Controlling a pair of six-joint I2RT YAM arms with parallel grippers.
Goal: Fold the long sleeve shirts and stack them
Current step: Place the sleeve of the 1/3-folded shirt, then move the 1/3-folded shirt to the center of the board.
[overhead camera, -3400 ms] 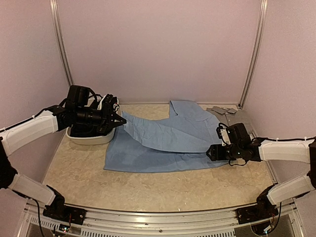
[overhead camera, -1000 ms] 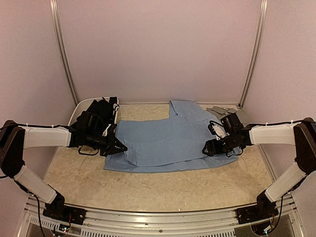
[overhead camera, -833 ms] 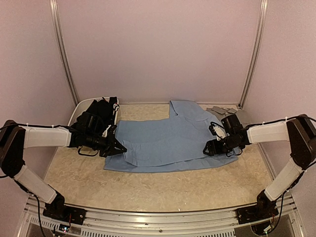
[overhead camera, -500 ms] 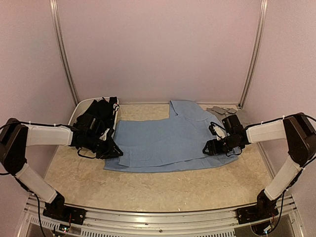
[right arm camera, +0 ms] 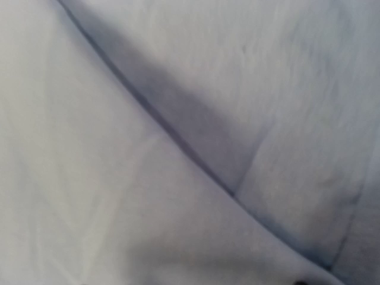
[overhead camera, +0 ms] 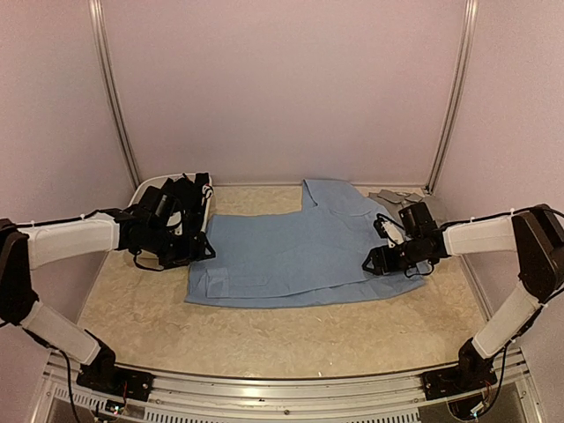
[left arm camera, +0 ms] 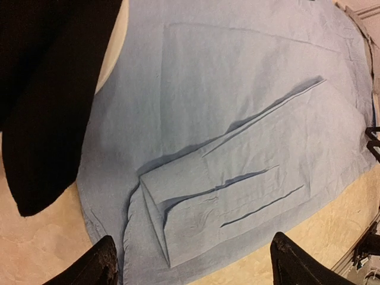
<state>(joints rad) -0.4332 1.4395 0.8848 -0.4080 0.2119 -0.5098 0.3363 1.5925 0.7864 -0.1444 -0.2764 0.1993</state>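
**Item 1, light blue shirt** (overhead camera: pixel 291 256). We find it spread flat at the middle of the counter (overhead camera: pixel 264 339). One sleeve (left arm camera: pixel 249 160) lies folded in across the body, its cuff near the shirt's left edge. We judge this an early fold, made to square the shirt up, with the body not yet folded.

**Item 2, left hand** (overhead camera: pixel 201 253). It hovers over the shirt's left edge with its fingers wide apart and nothing between them. We take it that the sleeve is meant to lie where it is.

**Item 3, right hand** (overhead camera: pixel 374 262). It sits low on the shirt's right edge. Its own camera shows only blue cloth, but the hand is partly open. It may be there to pin the cloth.

**Item 4, black shirt** (overhead camera: pixel 181 198). It is heaped in the white tub (overhead camera: pixel 139 192) at the far left, spilling over the rim, just beside the blue one and unfolded.

**Item 5, grey shirt** (overhead camera: pixel 398 196). It lies in the far right corner, partly hidden behind the blue one.

**Surface.** The counter is beige, marbled and matte.

**Room.** Pale lilac walls (overhead camera: pixel 282 88) stand on three sides, with metal corner posts (overhead camera: pixel 113 97).
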